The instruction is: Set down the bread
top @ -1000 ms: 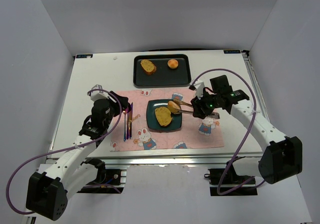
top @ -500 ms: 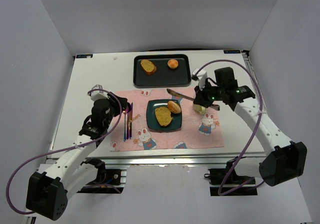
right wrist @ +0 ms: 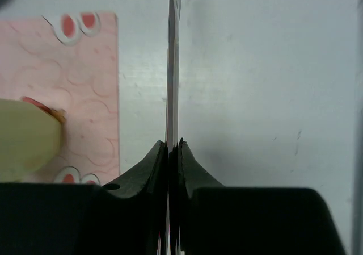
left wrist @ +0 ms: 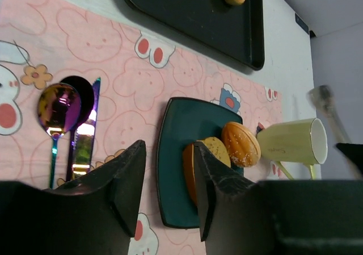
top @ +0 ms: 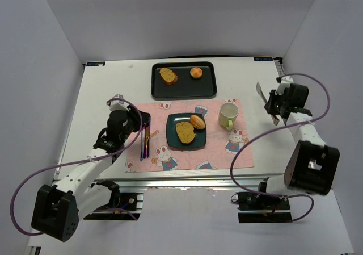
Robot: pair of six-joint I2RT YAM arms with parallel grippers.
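A dark teal plate (top: 173, 137) on the pink placemat holds a toasted bread slice (top: 185, 132) and a small round roll (top: 197, 121). In the left wrist view the plate (left wrist: 173, 153), slice (left wrist: 211, 148) and roll (left wrist: 240, 143) lie just beyond my fingers. My left gripper (top: 138, 120) is open and empty, left of the plate, over the cutlery. My right gripper (top: 273, 105) is shut on metal tongs (top: 261, 93) over bare table far right; the closed tongs (right wrist: 172, 67) hold nothing.
A black tray (top: 207, 86) at the back holds another bread slice (top: 168, 75) and a small bun (top: 196, 72). A pale green mug (top: 228, 115) stands right of the plate. A spoon and knife (top: 146, 142) lie left of the plate.
The roll left the tongs and now lies on the plate. My right arm swung away to the right with the shut tongs, uncovering the mug. The left arm shifted slightly.
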